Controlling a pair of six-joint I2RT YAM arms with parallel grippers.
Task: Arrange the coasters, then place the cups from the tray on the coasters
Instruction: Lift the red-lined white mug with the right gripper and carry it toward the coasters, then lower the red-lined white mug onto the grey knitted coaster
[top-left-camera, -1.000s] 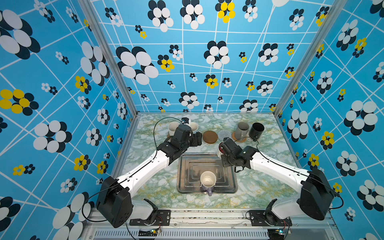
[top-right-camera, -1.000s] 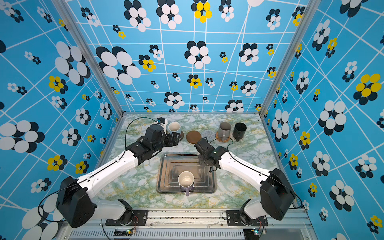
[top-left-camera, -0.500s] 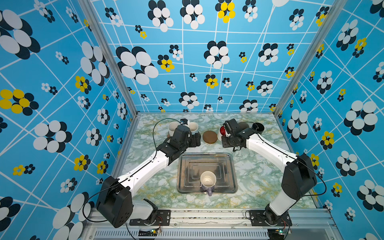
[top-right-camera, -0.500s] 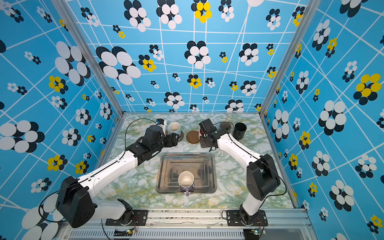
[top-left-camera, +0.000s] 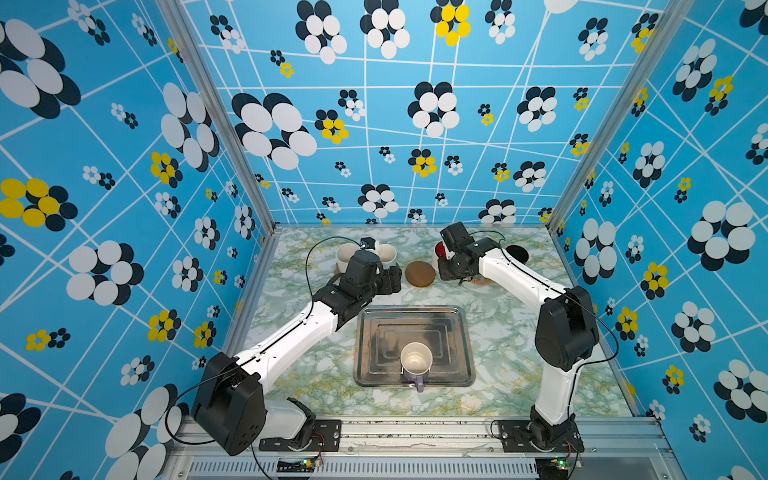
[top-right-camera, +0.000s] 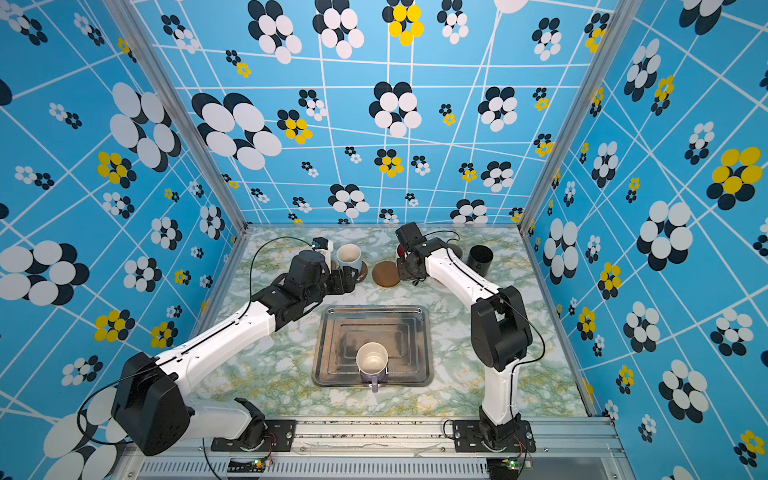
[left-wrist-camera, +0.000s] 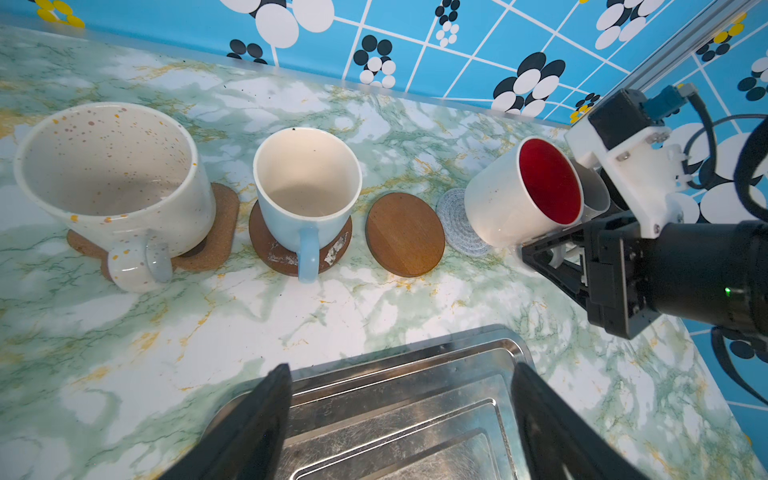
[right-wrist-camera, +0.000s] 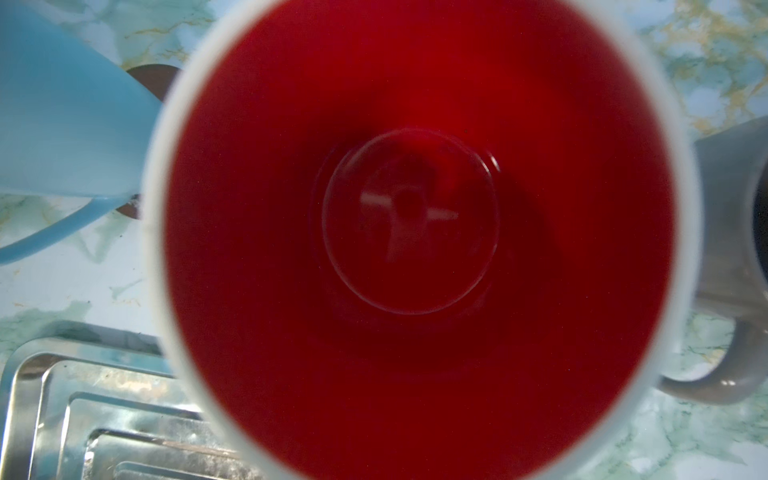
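My right gripper (left-wrist-camera: 538, 250) is shut on the white cup with red inside (left-wrist-camera: 523, 195). The cup is tilted, its base over the grey-white woven coaster (left-wrist-camera: 455, 222); I cannot tell if they touch. It fills the right wrist view (right-wrist-camera: 415, 232). A bare round brown coaster (left-wrist-camera: 405, 235) lies beside it. The light blue cup (left-wrist-camera: 307, 187) stands on a brown disc (left-wrist-camera: 266, 245). The cream cup (left-wrist-camera: 112, 183) stands on the paw-shaped coaster (left-wrist-camera: 222, 228). My left gripper (left-wrist-camera: 399, 374) is open and empty over the tray's far rim (top-left-camera: 411, 309). A lilac cup (top-left-camera: 415, 360) stands in the tray.
The tall grey cup (right-wrist-camera: 731, 257) stands to the right of the red-lined one, and the tall black cup (top-right-camera: 480, 257) stands further right near the back wall. The right arm's forearm (top-left-camera: 515, 278) crosses above that corner. The enclosure walls close in the back and both sides.
My right gripper has carried the red-lined cup from beside the tray's far right corner to the back row, over the woven coaster. The left arm has not moved.
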